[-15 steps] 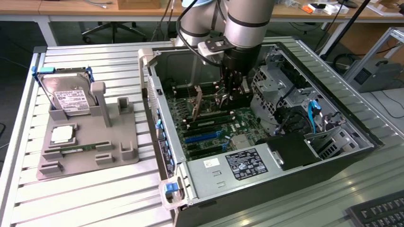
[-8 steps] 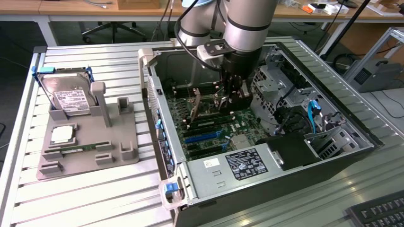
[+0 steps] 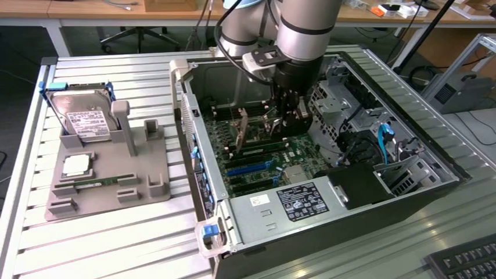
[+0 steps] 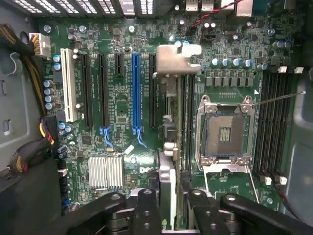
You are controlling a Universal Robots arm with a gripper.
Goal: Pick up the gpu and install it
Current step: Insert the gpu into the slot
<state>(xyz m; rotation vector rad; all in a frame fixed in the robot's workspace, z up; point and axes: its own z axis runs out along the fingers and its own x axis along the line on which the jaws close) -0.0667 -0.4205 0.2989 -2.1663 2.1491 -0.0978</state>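
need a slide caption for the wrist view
Gripper fingers holding the gpu edge-on above the motherboard, beside the empty CPU socket.

Open case (image 3: 434, 180) lies on a slatted table (image 3: 116, 244), motherboard (image 3: 256, 165) exposed, power supply (image 3: 287, 209) at its near end. At the exterior view's left, a grey holder (image 3: 108, 180) carries a hard drive (image 3: 85, 122), CPU (image 3: 76, 165) and RAM stick (image 3: 93, 185). Keyboard (image 3: 465, 264) near right.

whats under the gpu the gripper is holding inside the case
The gripper holds the gpu edge-on above the motherboard, over a dark expansion slot between the blue slot and the empty CPU socket. The card hides the slot directly beneath it.
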